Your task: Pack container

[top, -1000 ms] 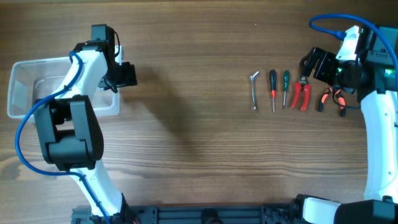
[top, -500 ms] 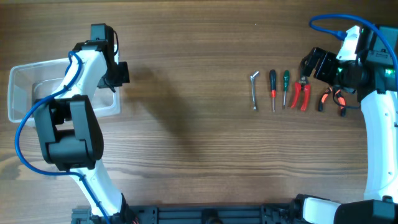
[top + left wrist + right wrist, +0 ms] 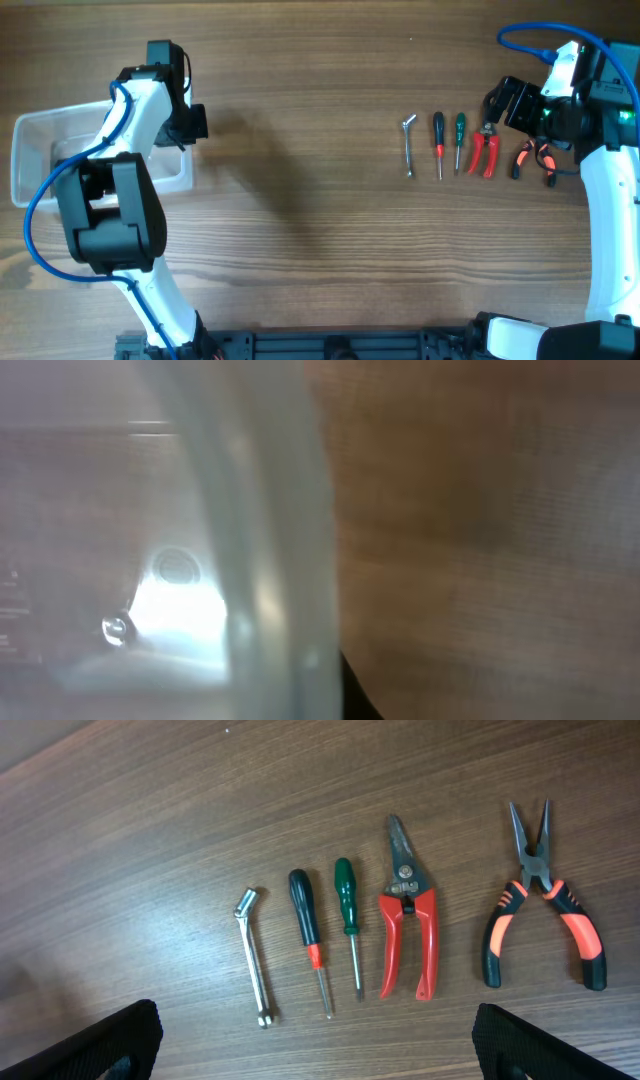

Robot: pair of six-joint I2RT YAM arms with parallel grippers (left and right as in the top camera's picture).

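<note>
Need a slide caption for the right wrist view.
Open right gripper above wrench, black screwdriver, green screwdriver, red cutters, orange-black pliers in a row.

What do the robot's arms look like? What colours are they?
Both arms have white links and chunky black joints. The left arm trails a long blue cable loop. The right arm has a blue wire and a small green light. The right gripper is black, with bumpy fingertips.

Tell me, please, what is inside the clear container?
Nothing shows inside the container; its visible floor looks bare. The left arm covers its middle, so that part cannot be checked.
</note>
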